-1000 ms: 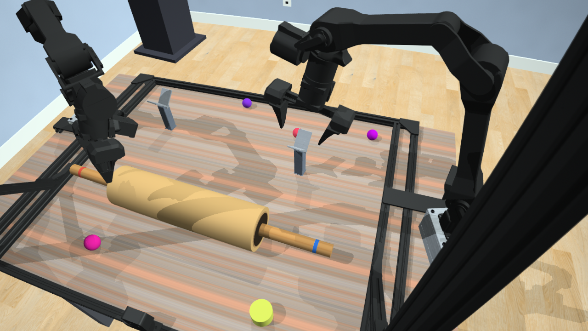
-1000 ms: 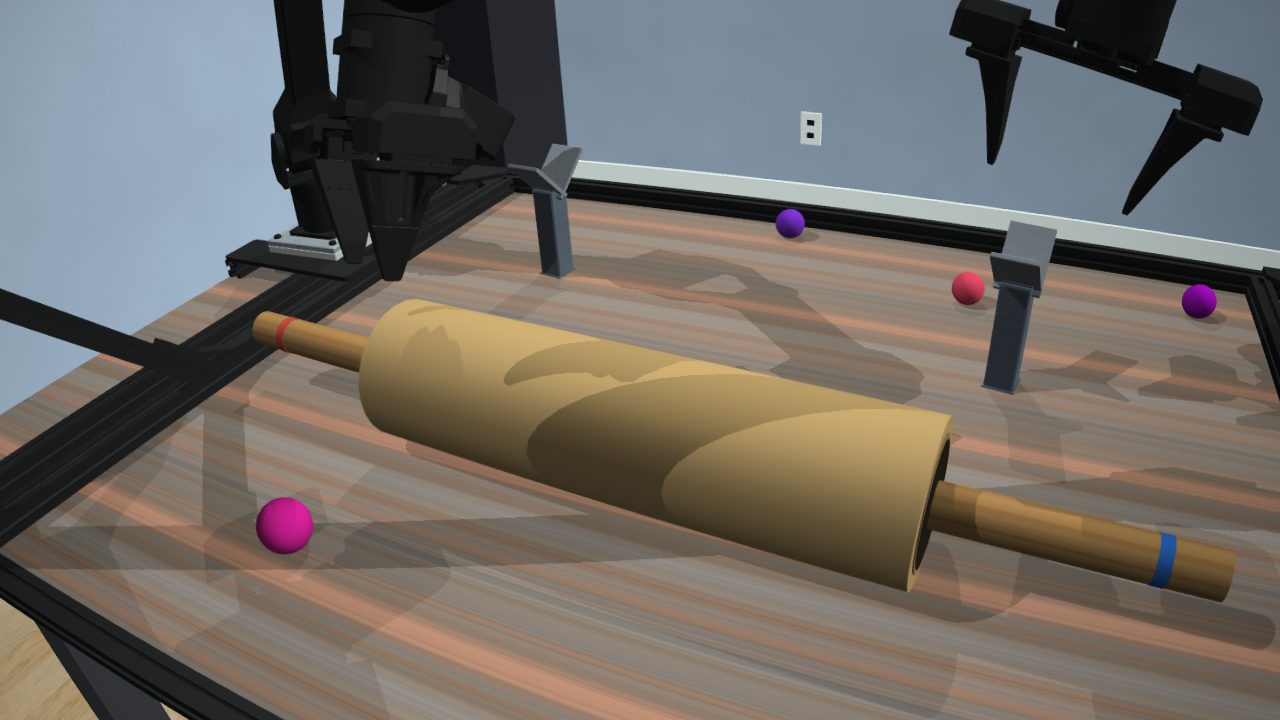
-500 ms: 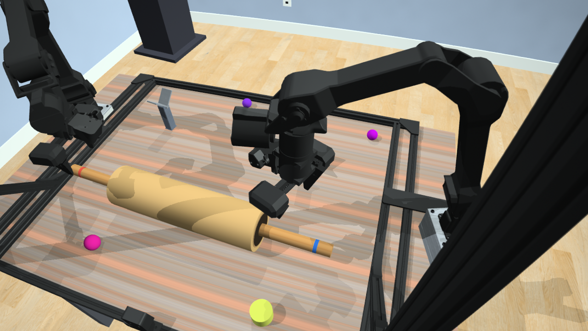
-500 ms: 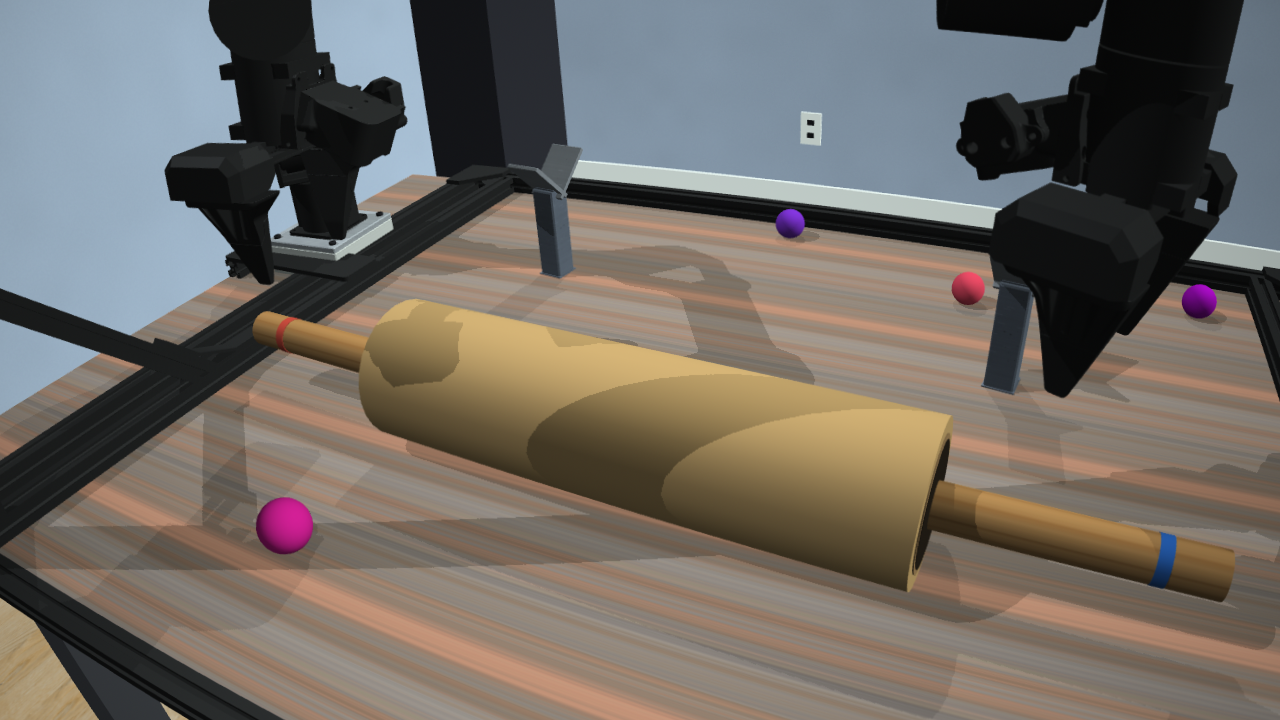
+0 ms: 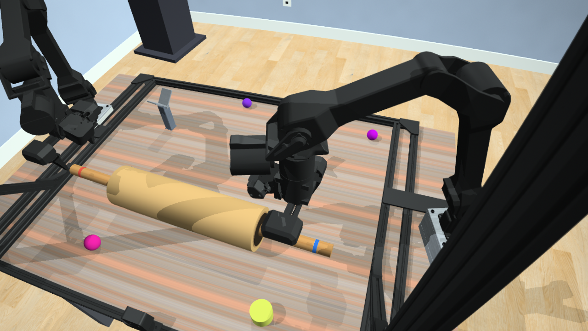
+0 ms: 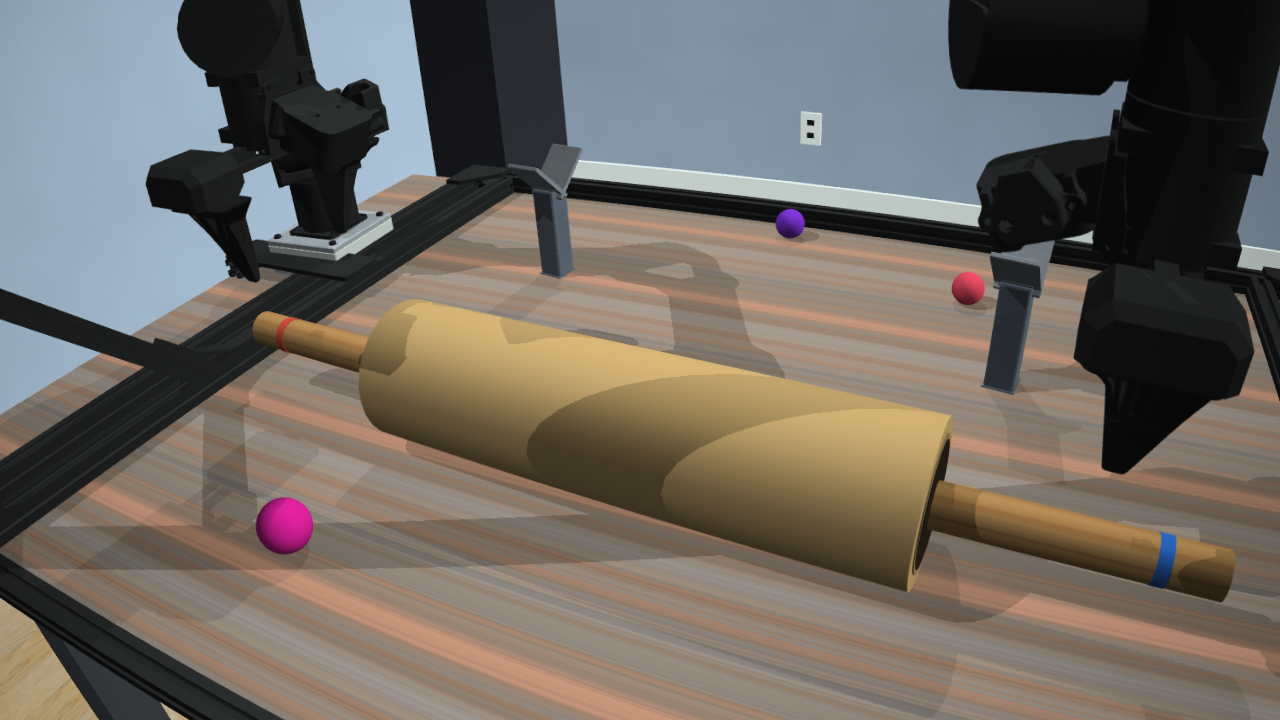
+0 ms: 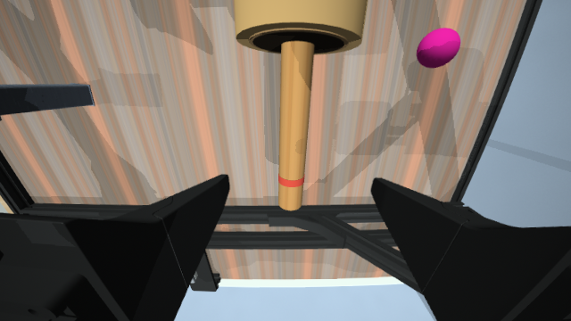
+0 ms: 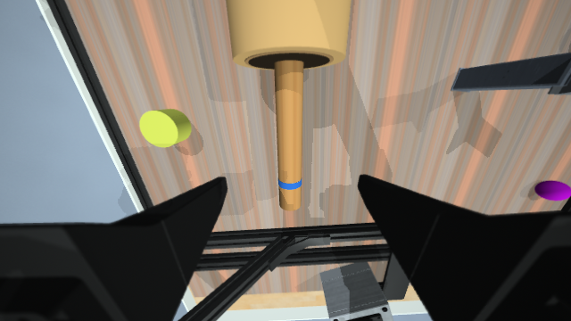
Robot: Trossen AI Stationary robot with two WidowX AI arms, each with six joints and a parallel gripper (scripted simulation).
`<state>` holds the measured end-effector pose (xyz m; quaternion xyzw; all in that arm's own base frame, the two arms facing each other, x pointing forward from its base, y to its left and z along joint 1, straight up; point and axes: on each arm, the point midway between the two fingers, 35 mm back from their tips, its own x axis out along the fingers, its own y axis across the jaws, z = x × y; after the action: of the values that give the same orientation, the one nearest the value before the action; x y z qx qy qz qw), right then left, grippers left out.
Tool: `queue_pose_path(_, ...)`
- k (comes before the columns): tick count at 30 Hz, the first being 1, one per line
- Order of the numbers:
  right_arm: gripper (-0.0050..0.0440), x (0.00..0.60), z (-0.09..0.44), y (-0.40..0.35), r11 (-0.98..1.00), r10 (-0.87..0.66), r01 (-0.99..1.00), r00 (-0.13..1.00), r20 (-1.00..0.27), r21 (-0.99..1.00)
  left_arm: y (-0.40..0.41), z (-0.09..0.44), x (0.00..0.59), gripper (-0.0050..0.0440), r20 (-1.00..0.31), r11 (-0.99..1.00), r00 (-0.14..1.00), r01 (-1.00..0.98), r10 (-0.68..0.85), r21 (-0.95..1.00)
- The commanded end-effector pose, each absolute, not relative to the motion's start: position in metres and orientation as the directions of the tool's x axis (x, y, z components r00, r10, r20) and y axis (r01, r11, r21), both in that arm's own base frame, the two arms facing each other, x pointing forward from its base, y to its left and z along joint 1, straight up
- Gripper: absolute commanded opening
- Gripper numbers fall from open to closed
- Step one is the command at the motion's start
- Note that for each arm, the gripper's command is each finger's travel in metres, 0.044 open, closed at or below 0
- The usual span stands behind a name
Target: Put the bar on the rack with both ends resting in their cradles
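Note:
The bar (image 5: 184,205) (image 6: 644,429) is a thick tan roller with thin handles and lies flat on the table. Its red-banded handle (image 7: 292,134) points at my left gripper (image 7: 301,183) (image 5: 71,154), which is open and hangs just over that end, touching nothing. Its blue-banded handle (image 8: 289,125) lies under my right gripper (image 8: 293,182) (image 5: 297,214), which is open and hovers a little above it. The rack is two grey posts with V cradles (image 6: 554,223) (image 6: 1011,331). Both posts stand behind the bar. Both cradles are empty.
A pink ball (image 5: 92,242) (image 6: 284,524) lies near the front left and a yellow puck (image 5: 261,311) (image 8: 164,127) at the front. Purple balls (image 5: 246,102) (image 5: 372,134) and a red ball (image 6: 967,287) lie at the back. Black rails (image 5: 394,173) frame the table.

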<state>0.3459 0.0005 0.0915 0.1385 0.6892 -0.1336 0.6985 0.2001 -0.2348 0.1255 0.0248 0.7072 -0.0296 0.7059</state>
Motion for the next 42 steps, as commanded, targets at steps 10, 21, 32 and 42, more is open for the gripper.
queue_pose_path(10, 0.044, 0.344, 0.071, 0.001, 0.929, 0.001, 0.369, 0.0, -1.0, 0.001, -0.233, 0.108, 0.199, 0.044, -1.0, 0.996, 0.0, 0.085, -0.002, -0.002)
queue_pose_path(21, 0.044, 0.345, 0.054, 0.001, 0.93, 0.001, 0.369, 0.0, -1.0, 0.001, -0.234, 0.092, 0.2, 0.044, -1.0, 0.996, 0.0, 0.085, -0.002, -0.002)
queue_pose_path(32, 0.044, 0.346, 0.038, 0.001, 0.93, 0.0, 0.368, 0.0, -1.0, 0.0, -0.234, 0.076, 0.2, 0.044, -1.0, 0.996, 0.0, 0.086, -0.001, -0.001)
queue_pose_path(42, 0.044, 0.345, 0.025, 0.001, 0.93, 0.0, 0.368, 0.0, -1.0, 0.0, -0.234, 0.063, 0.2, 0.044, -1.0, 0.996, 0.0, 0.087, -0.001, -0.001)
